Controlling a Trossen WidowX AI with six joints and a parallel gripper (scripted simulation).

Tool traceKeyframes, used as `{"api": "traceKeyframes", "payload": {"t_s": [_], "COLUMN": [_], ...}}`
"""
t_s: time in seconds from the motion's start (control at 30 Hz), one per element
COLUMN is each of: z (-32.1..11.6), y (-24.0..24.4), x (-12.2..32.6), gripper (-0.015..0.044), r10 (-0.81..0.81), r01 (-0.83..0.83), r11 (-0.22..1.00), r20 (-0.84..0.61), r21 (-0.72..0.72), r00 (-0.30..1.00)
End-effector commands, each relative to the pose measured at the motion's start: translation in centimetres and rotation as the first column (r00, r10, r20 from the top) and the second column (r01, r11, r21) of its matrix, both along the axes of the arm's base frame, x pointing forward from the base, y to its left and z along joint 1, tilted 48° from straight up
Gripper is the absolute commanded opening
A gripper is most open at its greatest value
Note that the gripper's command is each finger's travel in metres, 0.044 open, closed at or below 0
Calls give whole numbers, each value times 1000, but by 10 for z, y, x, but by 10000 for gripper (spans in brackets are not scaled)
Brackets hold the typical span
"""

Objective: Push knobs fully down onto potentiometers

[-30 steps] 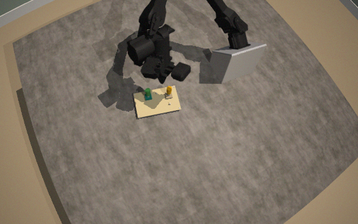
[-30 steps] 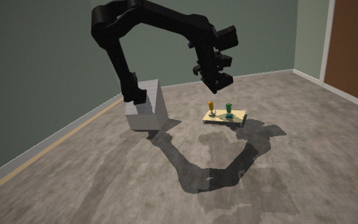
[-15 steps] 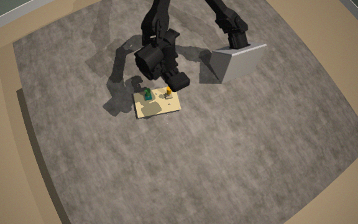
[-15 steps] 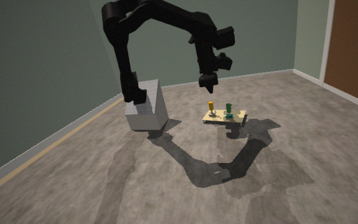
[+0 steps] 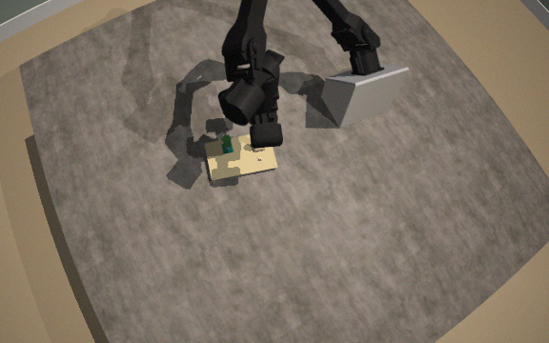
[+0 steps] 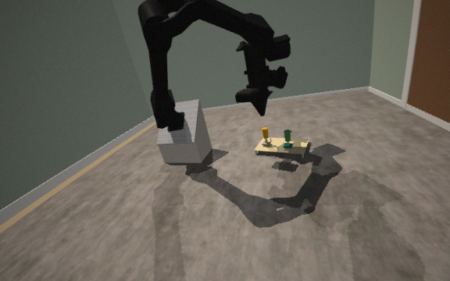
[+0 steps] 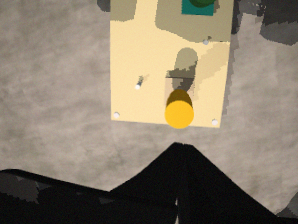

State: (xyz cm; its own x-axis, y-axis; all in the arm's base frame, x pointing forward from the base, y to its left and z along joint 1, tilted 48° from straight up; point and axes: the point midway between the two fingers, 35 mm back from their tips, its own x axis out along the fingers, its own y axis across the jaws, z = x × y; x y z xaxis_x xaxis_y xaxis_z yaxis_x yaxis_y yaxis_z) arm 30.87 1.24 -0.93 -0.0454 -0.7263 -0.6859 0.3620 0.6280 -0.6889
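Observation:
The cream circuit board [image 5: 248,164] [image 6: 297,148] [image 7: 150,50] stands on short legs. An orange knob [image 6: 265,133] [image 7: 179,114] stands raised above its pale potentiometer [image 6: 266,142]; the top view does not show this knob, behind the gripper. A green knob [image 5: 227,140] [image 6: 287,135] [image 7: 201,2] stands above its teal potentiometer [image 5: 228,149] [image 6: 287,146] [image 7: 197,11], with a gap below it in the exterior view. My gripper [image 6: 262,114] [image 7: 180,152] is shut and empty. Its tips point down, above the orange knob's height and apart from it; in the wrist view they lie just below the knob.
The grey wedge-shaped base block [image 5: 375,97] [image 6: 182,152] carries the arm and stands off to one side of the board. Small pale pins [image 7: 138,86] [image 7: 205,42] stick up from the board. The arm's shadow falls across part of the board and table.

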Motion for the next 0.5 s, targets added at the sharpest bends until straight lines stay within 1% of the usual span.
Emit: {"api": "traceKeyframes", "payload": {"t_s": [0.0,0.1,0.47], "z": [-2,-14,-18], "y": [-1,-14,-18], "x": [1,0,0], "gripper": [0,0,0], "r10": [-15,-15,-15], "r01": [15,15,15], "r11": [1000,1000,1000], "r20": [17,17,17], "r21": [-12,-13,-13], "r00": [1000,1000,1000]}}
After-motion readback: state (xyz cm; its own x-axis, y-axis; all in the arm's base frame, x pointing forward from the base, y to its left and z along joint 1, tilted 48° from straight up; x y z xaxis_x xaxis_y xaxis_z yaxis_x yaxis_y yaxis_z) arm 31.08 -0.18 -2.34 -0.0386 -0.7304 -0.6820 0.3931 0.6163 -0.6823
